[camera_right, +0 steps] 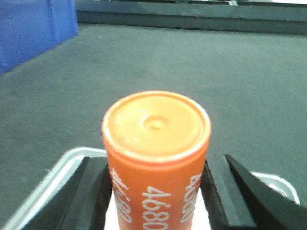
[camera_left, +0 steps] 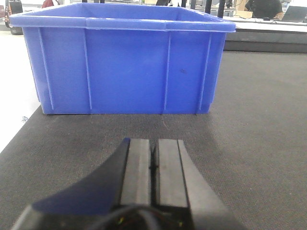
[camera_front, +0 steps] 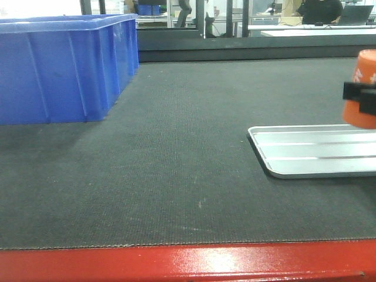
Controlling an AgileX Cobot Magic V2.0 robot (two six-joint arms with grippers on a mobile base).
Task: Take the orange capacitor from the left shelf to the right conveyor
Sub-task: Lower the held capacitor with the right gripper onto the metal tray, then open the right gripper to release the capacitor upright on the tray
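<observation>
The orange capacitor point(camera_right: 156, 158), upright with white "4680" on its side, is held between the black fingers point(camera_right: 93, 191) of my right gripper point(camera_right: 156, 191). It sits over a silver metal tray point(camera_right: 62, 167). In the front view the capacitor point(camera_front: 365, 88) shows at the far right edge, above the tray point(camera_front: 311, 150), with a black finger point(camera_front: 359, 94) across it. The conveyor belt point(camera_front: 176, 158) is dark grey with a red front edge point(camera_front: 176, 263). My left gripper point(camera_left: 154, 158) is shut and empty, low over the belt point(camera_left: 259, 120). The left shelf is out of view.
A large blue plastic bin point(camera_front: 64, 67) stands on the belt at the back left; it fills the left wrist view point(camera_left: 124, 62) just ahead of the left gripper. A raised dark rail point(camera_front: 252, 44) borders the belt's far side.
</observation>
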